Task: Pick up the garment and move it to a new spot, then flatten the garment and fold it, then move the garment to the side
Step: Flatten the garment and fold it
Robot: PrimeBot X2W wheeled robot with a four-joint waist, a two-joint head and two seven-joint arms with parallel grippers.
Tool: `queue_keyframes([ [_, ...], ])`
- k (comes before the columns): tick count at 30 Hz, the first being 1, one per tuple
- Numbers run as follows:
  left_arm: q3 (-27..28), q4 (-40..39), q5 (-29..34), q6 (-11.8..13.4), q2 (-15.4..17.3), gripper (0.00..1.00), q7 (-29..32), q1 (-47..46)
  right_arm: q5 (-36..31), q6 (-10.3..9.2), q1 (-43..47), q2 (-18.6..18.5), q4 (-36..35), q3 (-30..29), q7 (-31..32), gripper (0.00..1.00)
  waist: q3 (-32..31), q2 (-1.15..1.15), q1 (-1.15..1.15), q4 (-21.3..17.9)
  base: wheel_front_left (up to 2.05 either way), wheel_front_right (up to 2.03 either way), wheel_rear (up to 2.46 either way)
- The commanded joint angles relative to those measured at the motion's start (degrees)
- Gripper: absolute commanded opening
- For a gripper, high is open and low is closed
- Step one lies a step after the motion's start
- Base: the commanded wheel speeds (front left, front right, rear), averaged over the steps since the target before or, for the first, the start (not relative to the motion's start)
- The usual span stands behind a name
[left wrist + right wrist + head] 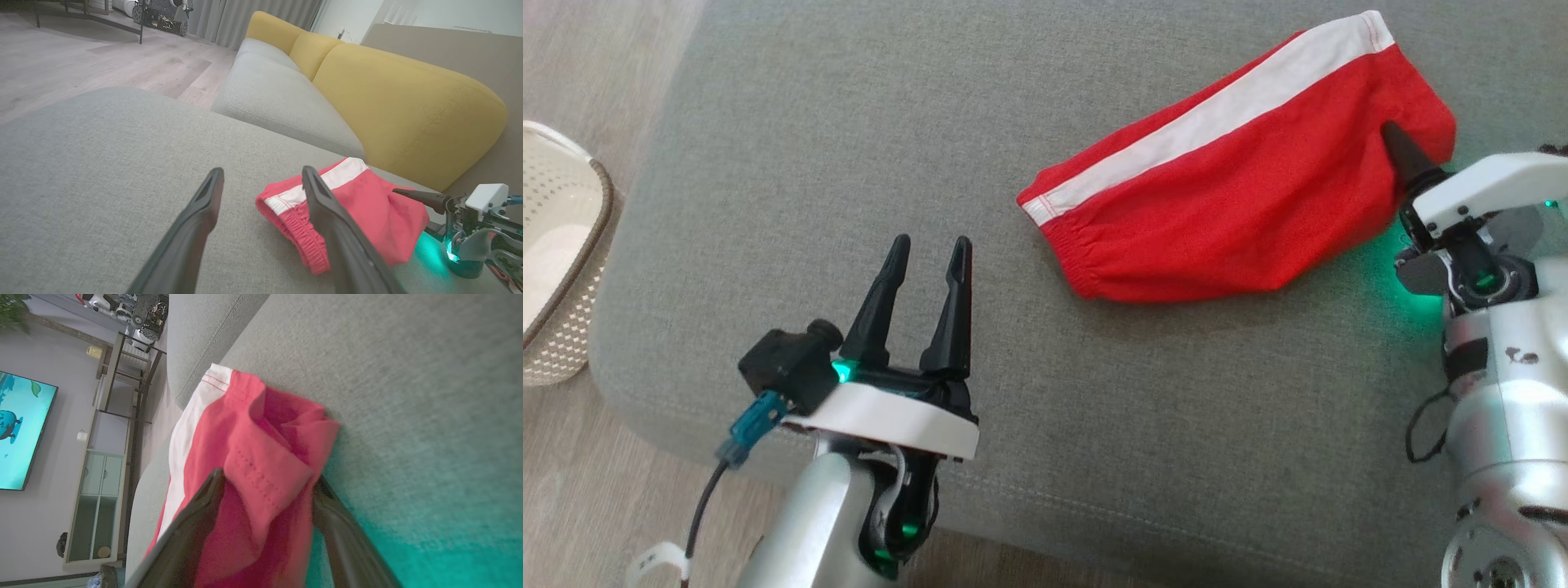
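The garment point(1241, 188) is a pair of red shorts with a white stripe, lying bunched on the grey cushion point(833, 147) at the upper right. My right gripper point(1392, 135) is at its right edge, open, with one dark finger on top of the cloth and the other hidden under it. In the right wrist view a fold of the garment point(253, 457) lies between the spread fingers of that gripper point(267, 477). My left gripper point(931, 241) hovers open over bare cushion, left of the garment point(367, 212), holding nothing; its own view has its right finger in front of the elastic waistband.
A white woven basket point(556, 245) stands on the wooden floor off the cushion's left edge. A grey sofa with yellow back cushions point(400, 102) lies beyond the garment. The cushion's front edge runs near my left wrist.
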Motion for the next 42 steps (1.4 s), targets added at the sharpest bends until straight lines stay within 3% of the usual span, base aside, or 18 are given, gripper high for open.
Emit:
queue_keyframes([
  [1, 1.5, -2.2, -0.5, 0.4, 0.4, 1.0, -0.4, -2.1, -0.9, 0.39, -1.0, 1.2, 0.8, 0.8, 0.7, 1.0, 0.1, 0.0, 0.0, 0.2, 0.0, 0.0, 0.0],
  [5, 1.4, -2.4, -0.6, 0.4, 0.4, 1.0, -0.4, -2.5, -4.5, 0.39, -3.0, 1.2, 3.9, -0.6, 1.2, 1.0, 0.4, 0.0, 0.0, 0.6, 0.0, 0.0, 0.0],
  [6, 1.5, -2.4, -0.6, 0.4, 0.4, 1.0, -0.4, -2.6, -5.2, 0.39, -3.4, 1.2, 4.5, -0.9, 1.3, 0.66, 0.5, 0.0, 0.0, 0.7, 0.0, 0.0, 0.0],
  [7, 1.5, -2.5, -0.7, 0.4, 0.4, 1.0, -0.4, -2.6, -5.7, 0.39, -3.7, 1.2, 5.0, -1.3, 1.2, 0.08, 0.5, 0.0, 0.0, 0.8, 0.0, 0.0, 0.0],
  [8, 1.5, -2.5, -0.7, 0.4, 0.4, 1.0, -0.4, -2.6, -6.2, 0.39, -4.1, 1.2, 5.3, -1.4, 1.1, 0.0, 0.6, 0.0, 0.0, 0.9, 0.0, 0.0, 0.0],
  [15, 2.4, -2.2, -0.5, 0.4, 0.4, 1.0, -0.4, -2.8, -4.3, 0.39, -3.9, 1.2, 2.3, 1.2, -2.5, 0.0, 0.4, 0.0, 0.0, 0.7, 0.0, 0.0, 0.0],
  [26, 2.9, -1.7, 0.3, 0.1, 0.4, 1.0, -0.4, -2.7, 0.9, 0.39, 2.4, 1.1, -6.5, 4.0, -8.5, 0.0, -0.8, 0.0, 0.0, -2.7, 0.0, 0.0, 0.0],
  [33, 3.2, -1.2, 0.8, -0.3, 0.4, 1.0, -0.4, -2.6, 0.2, 0.39, 6.7, 1.1, -10.5, 1.6, -11.8, 0.0, -2.1, 0.0, 0.0, -4.7, 0.0, 0.0, 0.0],
  [42, 3.7, -0.4, 1.2, -0.5, 0.4, 1.0, -0.4, -1.4, -3.0, 0.39, 12.2, 1.1, -13.8, -6.4, -13.5, 0.0, -4.6, 0.0, 0.0, -6.4, 0.0, 0.0, 0.0],
])
